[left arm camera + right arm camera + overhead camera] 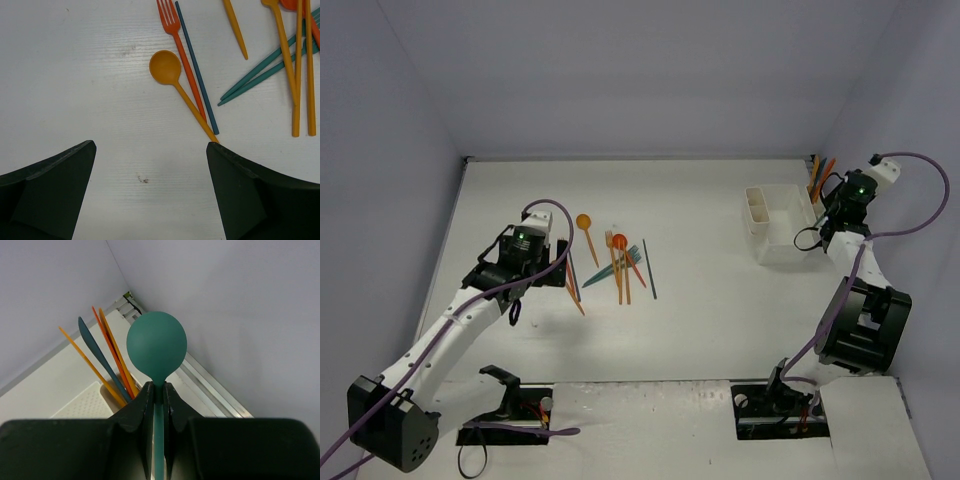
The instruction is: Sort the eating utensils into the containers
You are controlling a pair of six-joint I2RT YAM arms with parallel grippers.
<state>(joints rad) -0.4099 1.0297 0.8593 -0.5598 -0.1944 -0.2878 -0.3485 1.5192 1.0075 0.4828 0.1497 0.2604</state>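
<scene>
Teal spoon (156, 347) stands bowl-up, its handle pinched between the closed fingers of the right hand (157, 402). Just beyond that hand, orange and teal utensils (114, 367) lean in the white holder (785, 238). The left hand (150, 170) hangs wide open over the tabletop (75, 75), with an orange spoon (166, 67) and a red-orange fork (170, 21) lying ahead of its fingertips.

White table (710, 325) — scattered orange and teal utensils (618, 242) — white compartmented holder (788, 243) at right
</scene>
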